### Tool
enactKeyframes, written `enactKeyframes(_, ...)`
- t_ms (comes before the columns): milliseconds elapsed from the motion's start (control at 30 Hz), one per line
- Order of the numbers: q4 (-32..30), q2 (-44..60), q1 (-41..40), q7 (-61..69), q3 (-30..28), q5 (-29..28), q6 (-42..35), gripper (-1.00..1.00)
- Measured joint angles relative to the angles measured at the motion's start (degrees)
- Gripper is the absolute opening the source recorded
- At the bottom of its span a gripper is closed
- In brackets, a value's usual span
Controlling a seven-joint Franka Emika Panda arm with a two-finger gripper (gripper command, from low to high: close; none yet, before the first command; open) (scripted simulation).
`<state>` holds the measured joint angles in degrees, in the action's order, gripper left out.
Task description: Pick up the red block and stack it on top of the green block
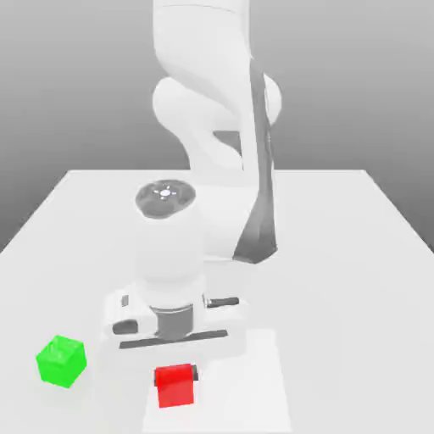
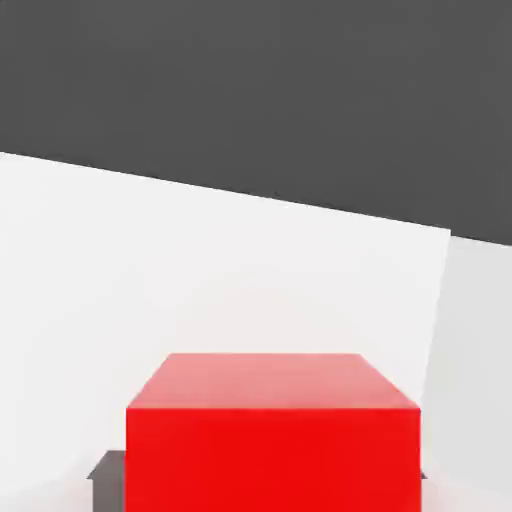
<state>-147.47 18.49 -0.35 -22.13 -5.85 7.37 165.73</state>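
The red block (image 1: pixel 175 386) sits low near the table's front edge, right under the hand. My gripper (image 1: pixel 176 375) reaches down over it and is shut on it, with one dark finger (image 1: pixel 194 371) showing against the side of the block towards the exterior view's right. In the hand view the red block (image 2: pixel 272 440) looms close, with a dark fingertip (image 2: pixel 106 468) pressed against its side. The green block (image 1: pixel 61 361) rests on the table well off to the exterior view's left of the red one, apart from it and untouched.
The white table (image 1: pixel 339 254) stretches back behind the hand. The arm's base and links (image 1: pixel 220 127) rise at the table's far middle. The table's front edge lies close in front of both blocks.
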Motion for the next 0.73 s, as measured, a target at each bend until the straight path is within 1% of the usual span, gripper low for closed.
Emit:
enactKeyframes(167,-1.44,-9.12,1.49,-2.85,-2.33,-3.85,-7.58,-1.0)
enactKeyframes(200,-1.4,-10.36,0.63,-1.75,-3.14,-4.25,-8.86,-1.0)
enactKeyframes(300,-0.62,-12.57,-4.13,4.82,-6.71,-4.66,-11.89,-1.0)
enactKeyframes(433,0.79,-14.39,-13.18,15.05,-11.24,-4.92,-15.19,-1.0)
enactKeyframes(500,1.21,-12.09,-14.11,18.11,-10.91,-3.23,-13.4,-1.0)
enactKeyframes(600,1.61,-6.51,-15.57,21.48,-8.9,0.67,-8.52,-1.0)
enactKeyframes(633,1.69,-4.98,-16.12,22.25,-8.18,1.7,-7.14,1.0)
enactKeyframes(733,1.69,-4.98,-16.12,22.25,-8.18,1.7,-7.14,1.0)
